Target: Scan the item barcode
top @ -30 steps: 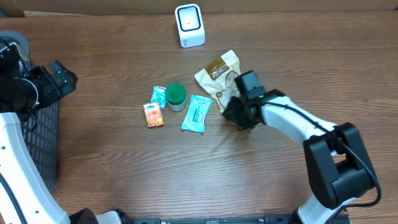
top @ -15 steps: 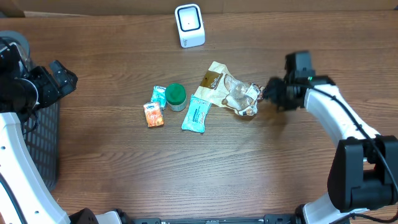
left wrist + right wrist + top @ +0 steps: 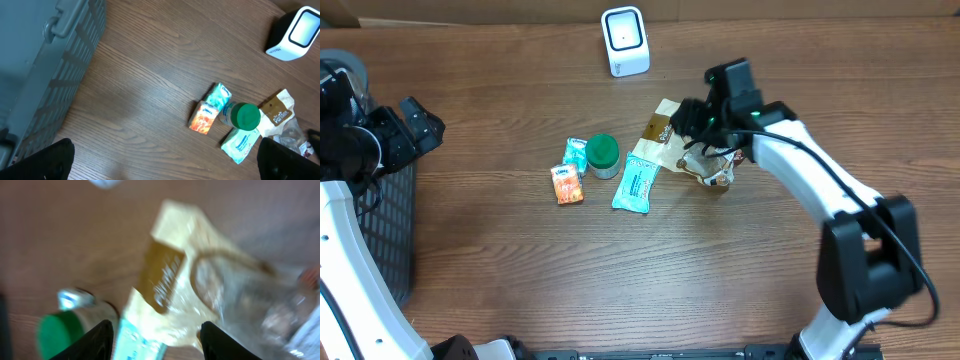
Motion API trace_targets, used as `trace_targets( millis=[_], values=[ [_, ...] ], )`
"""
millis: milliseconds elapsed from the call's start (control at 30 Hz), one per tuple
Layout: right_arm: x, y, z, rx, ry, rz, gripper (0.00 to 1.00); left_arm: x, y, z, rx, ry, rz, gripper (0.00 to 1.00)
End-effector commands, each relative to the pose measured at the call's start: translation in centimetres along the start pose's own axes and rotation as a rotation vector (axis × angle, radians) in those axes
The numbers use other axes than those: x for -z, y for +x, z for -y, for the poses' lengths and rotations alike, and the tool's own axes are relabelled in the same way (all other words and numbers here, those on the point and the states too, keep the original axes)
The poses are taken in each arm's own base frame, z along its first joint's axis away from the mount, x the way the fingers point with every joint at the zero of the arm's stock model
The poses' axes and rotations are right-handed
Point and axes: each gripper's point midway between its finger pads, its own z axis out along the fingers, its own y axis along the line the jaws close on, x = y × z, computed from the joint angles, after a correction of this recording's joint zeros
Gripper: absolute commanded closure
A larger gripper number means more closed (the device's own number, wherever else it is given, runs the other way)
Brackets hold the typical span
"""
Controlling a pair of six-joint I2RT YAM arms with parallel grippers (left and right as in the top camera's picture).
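The snack bag [image 3: 670,140] was released and left flat right of centre; the right gripper [image 3: 692,118] was brought back over it, parted and empty (left gripper [image 3: 420,122] idle, wide open). A regrasp seemed needed before scanning.

Your wood-grain counter [image 3: 520,280] carries a small cluster near its middle. There you see a bottle [image 3: 602,152] with a green cap; whether it stands or lies is hard to tell. In the overhead view a small teal packet [image 3: 575,152] sits against the bottle's left side. An orange packet [image 3: 567,185] lies just in front of that one, touching it. A longer teal-and-white packet [image 3: 637,183] lies tilted just right of the bottle, its upper end near the cap. Well apart from these, at the counter's left edge, you have a grey slatted crate [image 3: 392,240].
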Motion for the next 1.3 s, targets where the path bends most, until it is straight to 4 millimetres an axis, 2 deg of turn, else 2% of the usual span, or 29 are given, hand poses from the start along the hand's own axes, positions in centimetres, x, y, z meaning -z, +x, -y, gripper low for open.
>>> trace_targets(
  millis=[0, 167, 333, 467, 667, 767, 800, 900, 967, 1033, 1100, 1200, 1267],
  values=[
    [-1.0, 1.5, 1.1, -0.080, 0.032, -0.077, 0.41, 0.7, -0.1, 0.0, 0.010, 0.001, 0.024, 0.00],
    [-1.2, 3.4, 4.1, -0.071, 0.126, -0.133, 0.37, 0.7, -0.1, 0.0, 0.010, 0.001, 0.024, 0.00],
    [-1.2, 4.1, 9.1, -0.127, 0.238, -0.138, 0.37, 0.7, -0.1, 0.0, 0.010, 0.001, 0.024, 0.01],
    [-0.2, 3.0, 12.4, -0.205, 0.271, -0.131, 0.37, 0.7, -0.1, 0.0, 0.010, 0.001, 0.024, 0.01],
    [1.7, 1.2, 16.7, -0.185, 0.291, -0.129, 0.34, 0.7, -0.1, 0.0, 0.010, 0.001, 0.024, 0.00],
    [3.1, 0.4, 15.8, -0.134, 0.232, -0.166, 0.33, 0.7, -0.1, 0.0, 0.010, 0.001, 0.024, 0.00],
    [4.1, -0.6, 14.1, -0.071, 0.181, -0.175, 0.33, 0.7, -0.1, 0.0, 0.010, 0.001, 0.024, 0.00],
    [5.3, -2.7, 11.0, 0.009, 0.138, -0.141, 0.33, 0.7, -0.1, 0.0, 0.010, 0.001, 0.024, 0.00],
    [5.2, -4.6, 10.3, 0.023, 0.145, -0.062, 0.33, 0.7, -0.1, 0.0, 0.010, 0.001, 0.024, 0.00],
    [4.8, -6.9, 11.8, -0.066, 0.247, 0.060, 0.33, 0.7, -0.1, 0.0, 0.010, 0.001, 0.024, 0.00],
    [4.1, -7.9, 12.9, -0.112, 0.298, 0.132, 0.33, 0.7, -0.1, 0.0, 0.010, 0.001, 0.024, 0.00],
    [1.7, -8.1, 13.4, -0.128, 0.288, 0.153, 0.33, 0.7, -0.1, 0.0, 0.010, 0.001, 0.024, 0.01],
    [0.2, -7.6, 13.8, -0.130, 0.291, 0.127, 0.33, 0.7, -0.1, 0.0, 0.010, 0.001, 0.024, 0.00]
  ],
)
